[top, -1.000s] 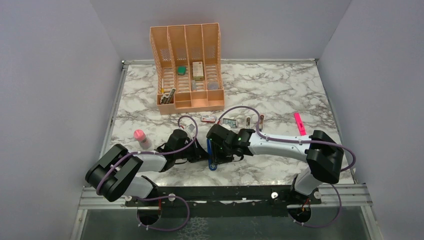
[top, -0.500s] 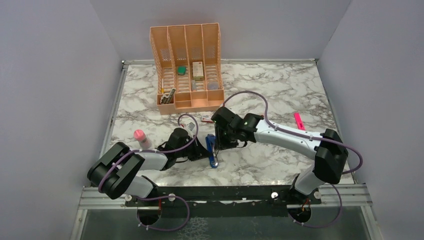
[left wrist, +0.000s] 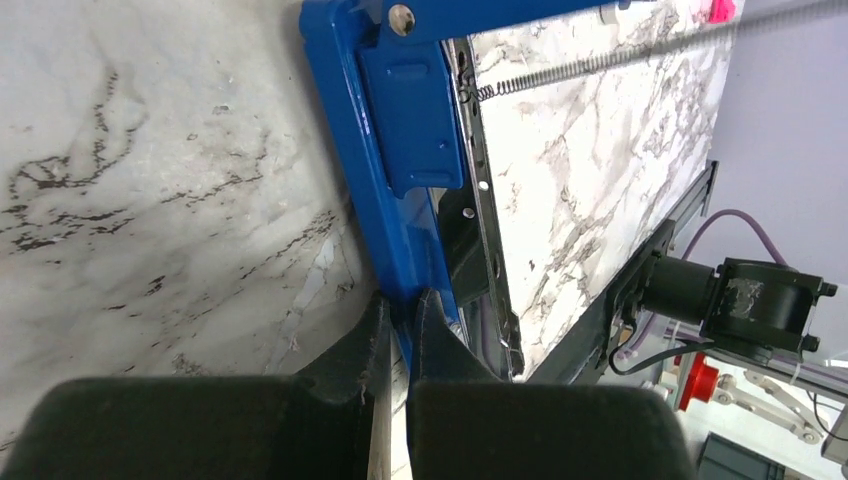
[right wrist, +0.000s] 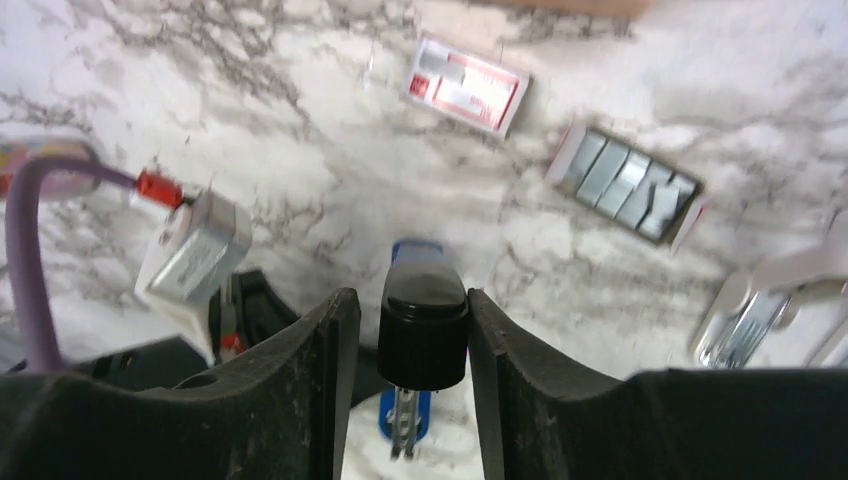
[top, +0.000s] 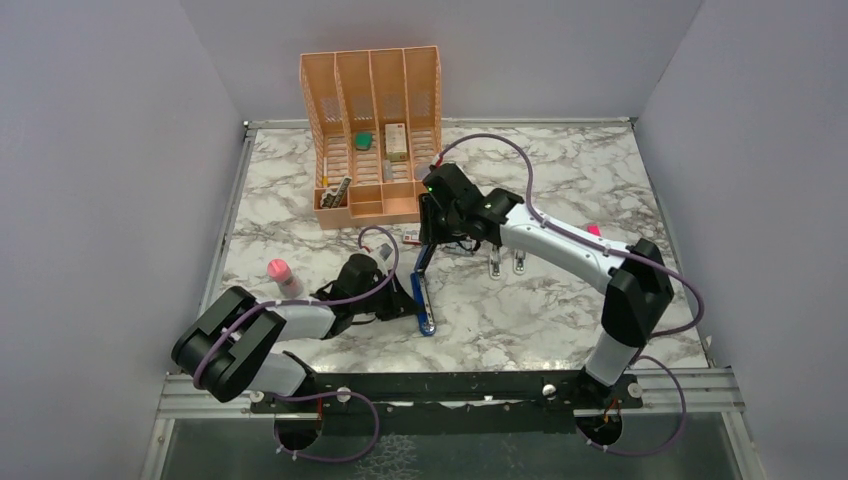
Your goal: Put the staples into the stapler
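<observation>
The blue stapler point(top: 427, 313) lies hinged open near the table's middle. Its upper arm slants up toward the back. My left gripper point(left wrist: 400, 300) is shut on the blue base point(left wrist: 400, 120), next to the silver channel point(left wrist: 485, 200) and a stretched spring point(left wrist: 600, 65). My right gripper point(right wrist: 412, 300) stands around the raised black end point(right wrist: 423, 325); one finger touches it and a gap shows on the other side, so it is open. The staples sit in a grey tray point(right wrist: 625, 183) beyond it, with the red-and-white sleeve point(right wrist: 467, 84) beside it.
An orange desk organizer point(top: 375, 130) stands at the back. A pink-capped bottle point(top: 280, 272) is behind my left arm. Two small metal pieces point(top: 506, 262) lie right of the stapler. A pink marker point(top: 593, 231) peeks out behind the right arm.
My right gripper has swung toward the back, lifting the stapler's black-ended arm open, and its jaws have widened. The left gripper has stayed shut on the base.
</observation>
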{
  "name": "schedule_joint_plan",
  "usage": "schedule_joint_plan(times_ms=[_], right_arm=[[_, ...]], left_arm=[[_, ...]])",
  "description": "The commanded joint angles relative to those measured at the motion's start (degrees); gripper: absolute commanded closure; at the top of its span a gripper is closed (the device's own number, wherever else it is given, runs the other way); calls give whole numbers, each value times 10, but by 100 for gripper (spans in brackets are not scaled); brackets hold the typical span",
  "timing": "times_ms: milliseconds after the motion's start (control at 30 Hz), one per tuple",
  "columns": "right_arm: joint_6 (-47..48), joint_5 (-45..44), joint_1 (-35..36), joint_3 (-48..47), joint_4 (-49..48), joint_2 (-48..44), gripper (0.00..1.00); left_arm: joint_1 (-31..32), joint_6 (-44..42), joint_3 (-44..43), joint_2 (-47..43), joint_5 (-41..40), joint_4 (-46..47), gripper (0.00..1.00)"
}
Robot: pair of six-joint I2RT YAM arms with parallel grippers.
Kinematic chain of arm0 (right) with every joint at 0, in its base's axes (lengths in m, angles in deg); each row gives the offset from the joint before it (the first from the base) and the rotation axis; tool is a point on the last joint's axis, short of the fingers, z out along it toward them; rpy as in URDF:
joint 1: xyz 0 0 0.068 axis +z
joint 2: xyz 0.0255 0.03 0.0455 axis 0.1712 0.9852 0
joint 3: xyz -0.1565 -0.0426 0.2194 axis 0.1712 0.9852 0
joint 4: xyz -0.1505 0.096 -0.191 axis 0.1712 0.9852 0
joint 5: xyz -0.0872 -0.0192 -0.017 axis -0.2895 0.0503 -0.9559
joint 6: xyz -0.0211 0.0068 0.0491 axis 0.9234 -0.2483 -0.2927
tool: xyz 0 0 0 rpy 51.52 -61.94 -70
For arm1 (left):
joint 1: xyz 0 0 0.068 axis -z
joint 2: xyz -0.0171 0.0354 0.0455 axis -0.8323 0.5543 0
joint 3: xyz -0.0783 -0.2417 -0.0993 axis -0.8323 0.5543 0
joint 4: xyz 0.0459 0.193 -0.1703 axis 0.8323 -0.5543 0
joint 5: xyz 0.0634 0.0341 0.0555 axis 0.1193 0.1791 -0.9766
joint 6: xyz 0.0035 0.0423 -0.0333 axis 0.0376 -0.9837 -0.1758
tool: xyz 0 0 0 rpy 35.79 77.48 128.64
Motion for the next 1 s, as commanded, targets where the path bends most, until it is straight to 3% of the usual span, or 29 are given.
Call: schedule_joint_plan(times_ms=[0,333,633,967], right_arm=[[54,-29,-9,-41,-81,50,49],[47,-10,-18,-49,-102,103,48],[-6,12,-23,-3,-106,97,27],[-43,70,-22,77,-132,78,24]], left_arm=[[8,-63,17,-3,-8,-78,100],[8,-58,17,-1,-17,-77,100],[7,-39,15,8,-19,-76,100],[6,-17,15,20,-19,-75,100]])
